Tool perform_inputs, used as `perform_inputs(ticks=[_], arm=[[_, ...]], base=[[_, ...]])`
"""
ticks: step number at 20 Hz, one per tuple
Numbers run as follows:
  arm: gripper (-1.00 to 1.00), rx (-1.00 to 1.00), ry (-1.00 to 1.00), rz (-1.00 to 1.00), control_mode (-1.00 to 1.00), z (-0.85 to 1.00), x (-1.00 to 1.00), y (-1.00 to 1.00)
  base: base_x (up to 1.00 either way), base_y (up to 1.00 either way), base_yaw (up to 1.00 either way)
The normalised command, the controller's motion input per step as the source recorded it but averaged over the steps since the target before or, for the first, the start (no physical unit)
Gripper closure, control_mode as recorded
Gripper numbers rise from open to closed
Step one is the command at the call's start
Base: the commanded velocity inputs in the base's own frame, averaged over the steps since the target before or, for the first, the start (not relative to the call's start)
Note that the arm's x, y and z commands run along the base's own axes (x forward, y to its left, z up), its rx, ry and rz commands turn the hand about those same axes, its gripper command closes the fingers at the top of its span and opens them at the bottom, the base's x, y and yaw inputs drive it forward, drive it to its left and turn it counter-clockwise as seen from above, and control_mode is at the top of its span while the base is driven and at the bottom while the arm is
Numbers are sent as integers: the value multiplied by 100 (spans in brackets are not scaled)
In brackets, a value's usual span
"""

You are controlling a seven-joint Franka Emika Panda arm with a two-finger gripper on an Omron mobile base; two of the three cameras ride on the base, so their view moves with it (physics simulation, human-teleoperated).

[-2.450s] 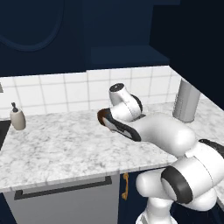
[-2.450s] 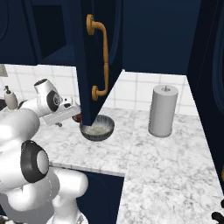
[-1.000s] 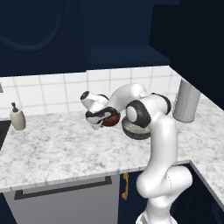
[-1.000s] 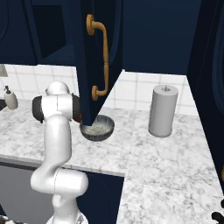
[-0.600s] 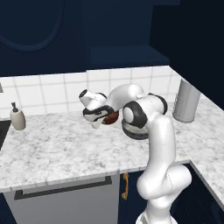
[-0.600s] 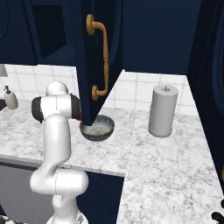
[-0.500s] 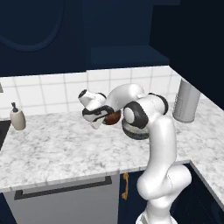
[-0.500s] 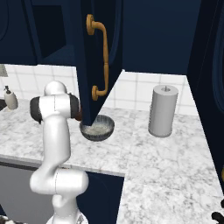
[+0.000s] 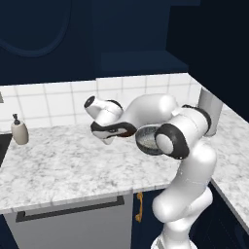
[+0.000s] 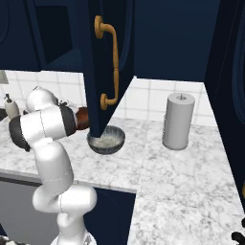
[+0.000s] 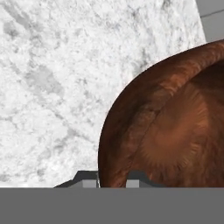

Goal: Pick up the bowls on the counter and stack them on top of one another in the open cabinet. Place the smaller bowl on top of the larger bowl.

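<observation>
Where your hand camera looks down along the fingers, the small glossy reddish-brown bowl (image 11: 170,127) fills the right side, its rim running between the two dark fingertips (image 11: 87,180), one tip outside the wall and one inside. You have the gripper (image 11: 111,179) pinching that rim. Beyond the bowl lies the white marble-look counter with fine grey veins (image 11: 57,74).

From your left base camera, the gripper (image 9: 111,133) sits above the counter (image 9: 58,165), just left of the wide dark grey bowl with a pale speckled inside (image 9: 147,138), which rests on the slab partly behind the arm's elbow. A small beige soap bottle (image 9: 19,130) stands far left by the tiles.

From your right base camera, the grey bowl (image 10: 106,139) sits below the navy door with a gold handle (image 10: 107,62); a sliver of the reddish bowl (image 10: 82,118) shows beside the arm. A grey paper-towel roll (image 10: 178,121) stands well to the right.
</observation>
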Motion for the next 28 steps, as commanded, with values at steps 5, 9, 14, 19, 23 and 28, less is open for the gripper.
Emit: perform_inputs(ticks=[5,9,14,19,23,28], arm=[[100,8,11,0,-100,41,-73,-79],[100,5,19,0,-100,-1,-14,-100],[100,0,14,0,-100,-32,43,-65],[-100,-1,9,0,-100,-50,3,-3],[-100,0,0,0,-100,0,0,4],[-100,0,-2,0,-100,20,-2,0]], base=[[0,0,0],[0,0,0],[0,0,0],[0,0,0],[0,0,0],[0,0,0]])
